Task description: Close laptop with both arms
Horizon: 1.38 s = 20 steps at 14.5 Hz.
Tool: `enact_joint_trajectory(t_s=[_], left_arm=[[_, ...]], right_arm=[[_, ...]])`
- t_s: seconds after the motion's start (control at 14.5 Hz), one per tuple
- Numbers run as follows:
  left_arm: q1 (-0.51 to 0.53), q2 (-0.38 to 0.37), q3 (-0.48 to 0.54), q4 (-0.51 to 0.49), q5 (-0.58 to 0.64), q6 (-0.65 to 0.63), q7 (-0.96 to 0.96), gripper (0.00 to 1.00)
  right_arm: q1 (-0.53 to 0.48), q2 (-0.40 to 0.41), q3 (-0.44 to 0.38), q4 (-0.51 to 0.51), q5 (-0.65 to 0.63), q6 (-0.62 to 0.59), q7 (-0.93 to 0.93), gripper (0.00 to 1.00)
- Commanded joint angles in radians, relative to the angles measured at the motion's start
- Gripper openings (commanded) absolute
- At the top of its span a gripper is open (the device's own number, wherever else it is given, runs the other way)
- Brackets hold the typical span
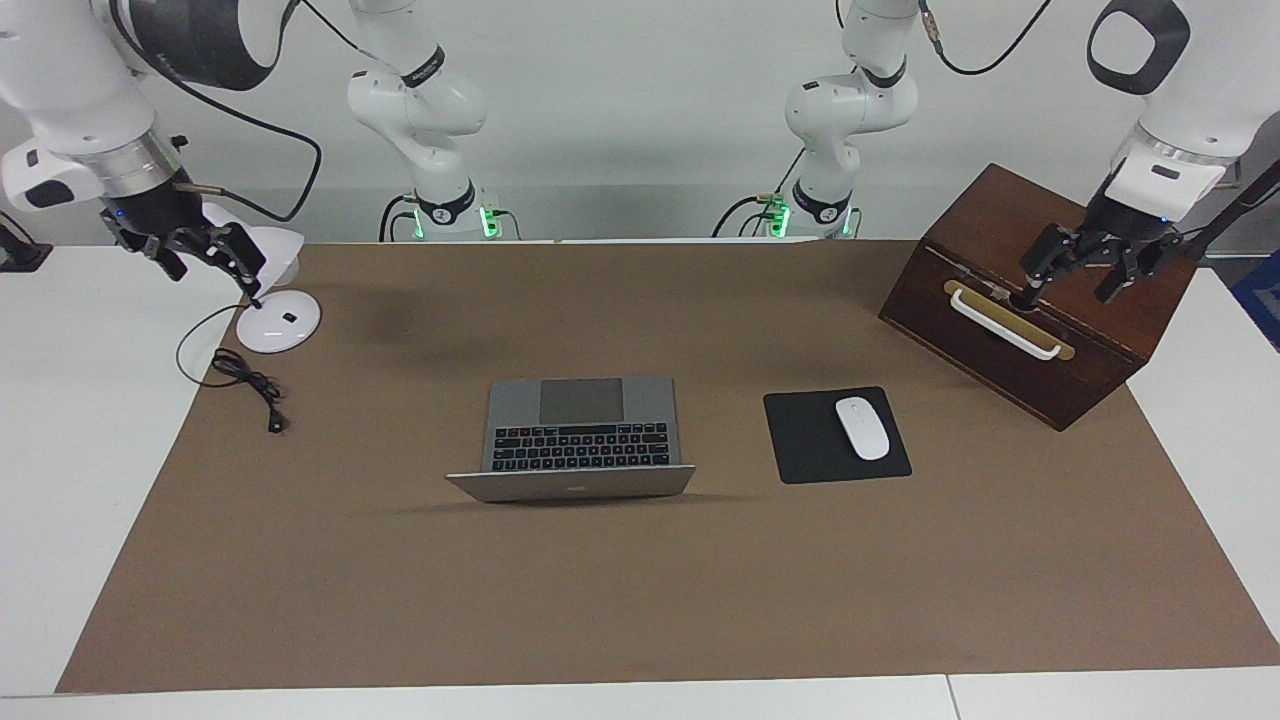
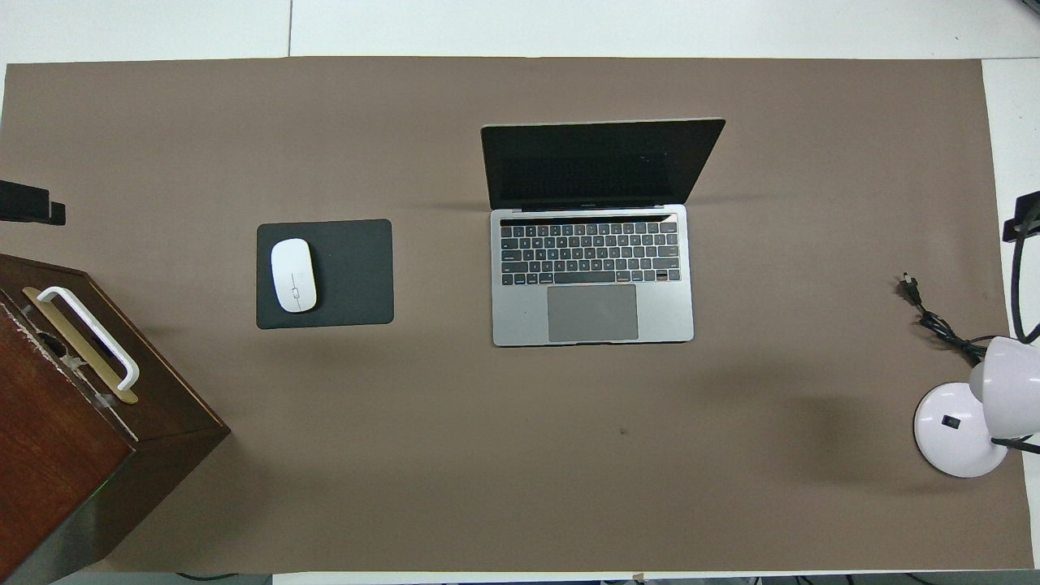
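Brown-covered bench (image 1: 640,600): laptop (image 1: 580,425) open mid-bench, beside the mouse pad (image 1: 800,440). Right hand (image 1: 205,255) and left hand (image 1: 1085,265), fingers spread, hang far from laptop. Best approach: both hands meet lid's top edge, push evenly down.

Two high opposed views (shared table (image 1: 640,600))

Bare mat (image 1: 620,590) surrounds the open laptop (image 1: 578,440); only the mouse pad (image 1: 835,437) lies beside it.

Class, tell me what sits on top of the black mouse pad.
A white mouse lies on the mouse pad, toward its left-arm edge. The pad surface under the mouse is hidden.
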Motion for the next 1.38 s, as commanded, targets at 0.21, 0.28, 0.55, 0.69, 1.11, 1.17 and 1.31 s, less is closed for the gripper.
enact_joint_trajectory(t_s=[0.21,0.28,0.55,0.69,1.11,1.17,1.31], left_arm=[[0.007,0.001,-0.008,0.009,0.021,-0.018,-0.011,1.00],[0.007,-0.001,-0.008,0.008,0.023,-0.018,-0.011,1.00],[0.007,-0.007,-0.008,0.000,0.023,-0.018,-0.010,1.00],[0.007,-0.008,-0.008,-0.002,0.023,-0.018,-0.011,1.00],[0.006,-0.008,-0.008,-0.009,0.023,0.002,-0.028,1.00],[0.004,-0.010,-0.008,-0.011,0.023,0.001,-0.063,1.00],[0.000,-0.010,-0.008,-0.014,0.023,0.004,-0.144,1.00]], right_arm=[[-0.012,-0.023,0.006,-0.032,0.031,0.048,-0.015,1.00],[-0.012,-0.023,0.006,-0.032,0.031,0.048,-0.015,1.00],[-0.018,-0.022,0.006,-0.032,0.040,0.048,-0.018,1.00],[-0.022,-0.022,0.005,-0.032,0.045,0.048,-0.023,1.00],[-0.039,-0.022,0.005,-0.032,0.045,0.049,-0.026,1.00],[-0.041,-0.022,0.005,-0.032,0.045,0.049,-0.026,1.00],[-0.039,-0.022,0.003,-0.033,0.045,0.049,-0.026,1.00]])
